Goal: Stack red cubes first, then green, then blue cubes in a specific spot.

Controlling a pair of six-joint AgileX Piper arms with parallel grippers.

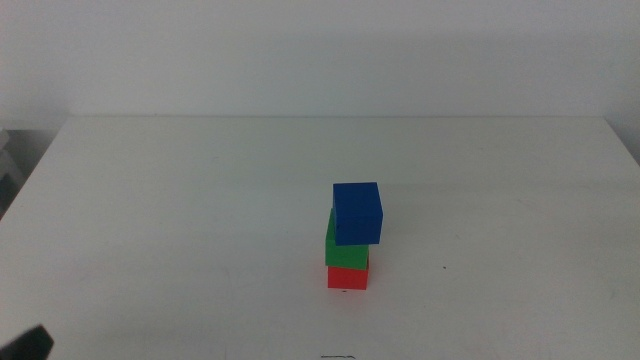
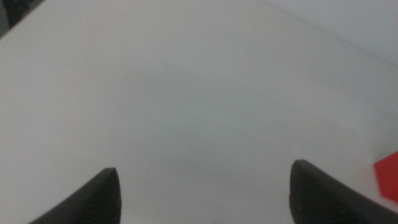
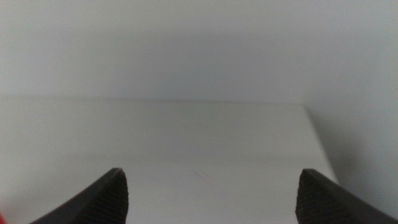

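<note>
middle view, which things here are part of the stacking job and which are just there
Part of the job:
- red cube, bottom of the stack
- green cube, on the red one
- blue cube, on top, set a little off to one side

Just there:
- white table
- left gripper, open, holding nothing
- right gripper, open, holding nothing

Lab-like test bench: bare white table (image 1: pixel 180 200), plain white wall (image 1: pixel 320 50).

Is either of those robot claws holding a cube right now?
No, nothing is held. The left gripper and right gripper are both open and empty. The blue cube, green cube and red cube stand stacked on the table.
</note>
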